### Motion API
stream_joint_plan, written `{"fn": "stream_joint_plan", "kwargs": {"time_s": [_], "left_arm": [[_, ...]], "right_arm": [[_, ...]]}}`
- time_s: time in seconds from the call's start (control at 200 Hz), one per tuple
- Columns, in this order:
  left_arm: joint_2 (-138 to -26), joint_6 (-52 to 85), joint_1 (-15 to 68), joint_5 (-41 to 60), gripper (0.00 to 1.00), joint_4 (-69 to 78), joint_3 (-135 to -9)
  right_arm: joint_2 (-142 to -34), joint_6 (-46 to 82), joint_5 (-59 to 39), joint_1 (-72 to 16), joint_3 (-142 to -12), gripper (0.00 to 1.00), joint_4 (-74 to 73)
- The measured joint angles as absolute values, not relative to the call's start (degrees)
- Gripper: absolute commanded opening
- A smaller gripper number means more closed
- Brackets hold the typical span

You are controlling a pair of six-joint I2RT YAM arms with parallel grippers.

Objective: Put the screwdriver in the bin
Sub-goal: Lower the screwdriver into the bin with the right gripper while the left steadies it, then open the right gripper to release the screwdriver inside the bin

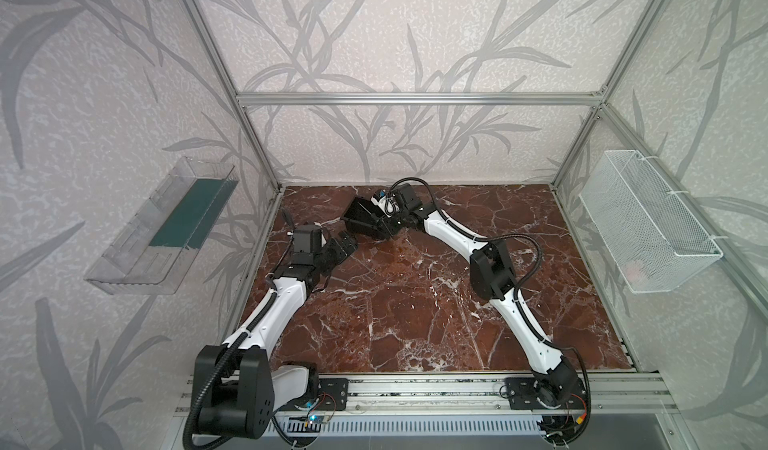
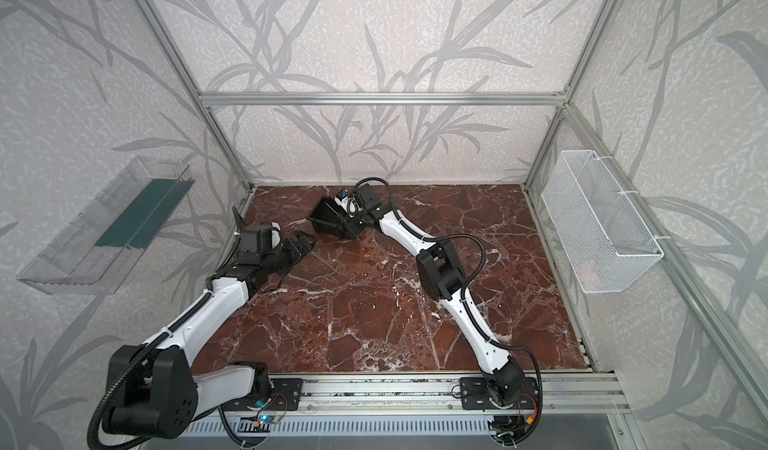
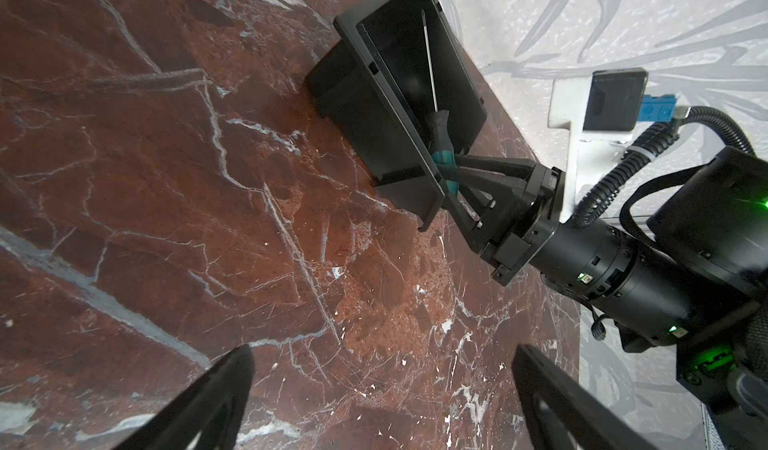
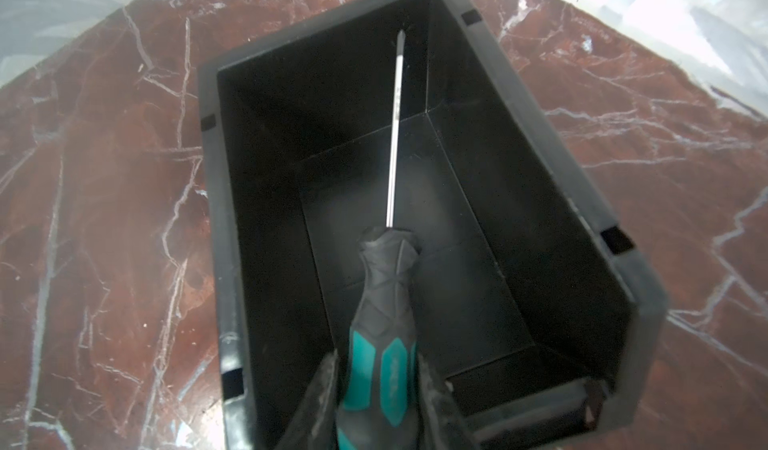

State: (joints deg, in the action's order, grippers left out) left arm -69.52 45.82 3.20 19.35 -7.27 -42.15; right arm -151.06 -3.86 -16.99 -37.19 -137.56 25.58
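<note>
Desk (image 1: 415,302) showing glossy veined marble-look surface. Bin (image 4: 519,169) looking smooth matt black plastic. Screwdriver (image 4: 384,302) showing rubbery black-teal handle, shiny metal shaft. Right basket (image 1: 648,219) showing white wire mesh; left tray (image 1: 137,261) showing clear plastic.

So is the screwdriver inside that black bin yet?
Partly in. The screwdriver points into the bin, shaft within its walls, but the right hand grips the teal handle at the front lip.

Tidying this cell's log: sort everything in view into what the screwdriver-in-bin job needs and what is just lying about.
Belongs to the job:
- screwdriver, shaft pointing into the bin
- bin
- right pincer, shut on the screwdriver's handle

Just lying about:
- left pincer, open, holding nothing
- clear tray on the wall
- white wire basket on the opposite wall
</note>
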Motion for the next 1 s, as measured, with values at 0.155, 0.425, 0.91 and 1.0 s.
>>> {"fn": "stream_joint_plan", "kwargs": {"time_s": [0.155, 0.425, 0.91, 1.0], "left_arm": [[-69.5, 45.8, 3.2, 19.4, 0.99, -7.3, -42.2], [-68.8, 45.6, 3.2, 19.4, 0.99, -7.3, -42.1], [-67.7, 45.6, 3.2, 14.8, 0.99, -6.5, -41.8], [-65.7, 45.2, 3.2, 10.2, 0.99, -5.0, -41.7]], "right_arm": [[-151.9, -0.9, -17.3, -37.2, -138.6, 0.34, 25.6], [-153.8, 2.4, -18.1, -37.2, -140.8, 0.37, 25.5], [-153.6, 5.9, -18.4, -37.2, -142.1, 0.52, 25.3], [-150.5, 6.8, -18.1, -36.9, -139.2, 0.66, 25.1]]}}
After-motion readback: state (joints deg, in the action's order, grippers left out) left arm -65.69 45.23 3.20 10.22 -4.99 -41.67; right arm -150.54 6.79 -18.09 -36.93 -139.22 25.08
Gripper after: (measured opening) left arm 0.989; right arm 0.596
